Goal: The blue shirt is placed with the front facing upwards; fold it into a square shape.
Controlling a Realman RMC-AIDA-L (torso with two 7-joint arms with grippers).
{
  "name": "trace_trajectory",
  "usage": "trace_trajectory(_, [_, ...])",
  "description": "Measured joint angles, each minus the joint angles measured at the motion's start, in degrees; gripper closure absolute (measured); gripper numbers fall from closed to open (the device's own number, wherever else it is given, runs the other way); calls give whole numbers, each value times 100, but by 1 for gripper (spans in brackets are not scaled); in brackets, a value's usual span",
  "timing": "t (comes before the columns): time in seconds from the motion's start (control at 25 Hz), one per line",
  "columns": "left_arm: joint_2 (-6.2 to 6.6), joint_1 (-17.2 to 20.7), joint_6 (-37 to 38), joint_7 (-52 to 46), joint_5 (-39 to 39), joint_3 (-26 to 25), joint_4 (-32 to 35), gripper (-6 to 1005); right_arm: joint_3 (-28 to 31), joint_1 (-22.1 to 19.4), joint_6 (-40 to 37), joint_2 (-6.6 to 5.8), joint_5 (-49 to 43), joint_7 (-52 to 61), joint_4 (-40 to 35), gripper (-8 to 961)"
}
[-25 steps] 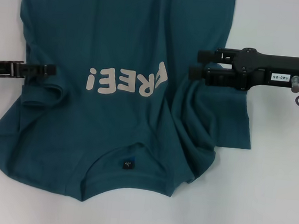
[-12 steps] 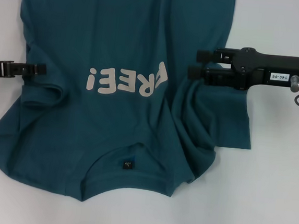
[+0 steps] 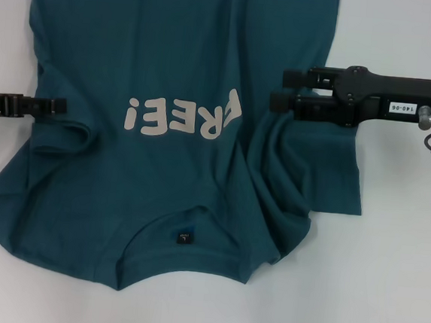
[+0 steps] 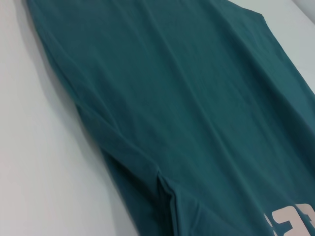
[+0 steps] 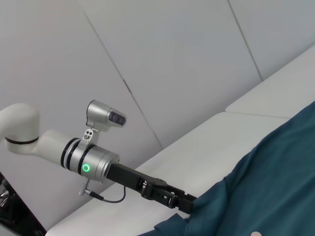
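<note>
While the blue shirt [image 3: 176, 90] lay spread front-up on the white table [image 3: 393, 283], with its neck toward the robot and its hem running out of the head view's far edge, no fold toward a square had yet been finished.

On the left, the left gripper [image 3: 54, 105] reached in low from the side, its tip at the shirt's left side seam just above the rumpled left sleeve [image 3: 59, 136]. Whether its jaws were parted or pinching the cloth I could not tell; they looked thin and close together, and the left wrist view showed only the shirt's side edge [image 4: 123, 147] and the table beside it. That sleeve was creased and partly tucked, not flat.

Across the middle, the pale "FREE" lettering [image 3: 183, 116] faced up, with the small dark neck label [image 3: 184, 236] below it inside the ribbed collar.

On the right, the right gripper [image 3: 282, 92] stood over the bunched right sleeve [image 3: 305, 177], its two dark fingers apart and apparently clear of the cloth. That sleeve was heaped in ridges toward the chest, a fold begun at best.

By my judgement the task was early: both sides, and the lengthwise folds, remained to be done.
</note>
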Motion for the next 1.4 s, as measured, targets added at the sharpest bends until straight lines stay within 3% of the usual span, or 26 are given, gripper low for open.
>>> trace_trajectory(0.44, [-1, 0, -7, 16, 27, 7, -30, 126, 1, 3, 8, -6, -1, 5, 0, 194])
trace_trajectory(0.52, [3, 0, -15, 17, 28, 17, -30, 170, 9, 3, 8, -6, -1, 5, 0, 194])
trace_trajectory(1.2, [17, -9, -35, 4, 30, 249, -36, 837, 27, -7, 19, -6, -1, 5, 0, 193])
trace_trajectory(1.4, [14, -43, -44, 5, 29, 258, -36, 910, 27, -6, 17, -6, -1, 6, 0, 194])
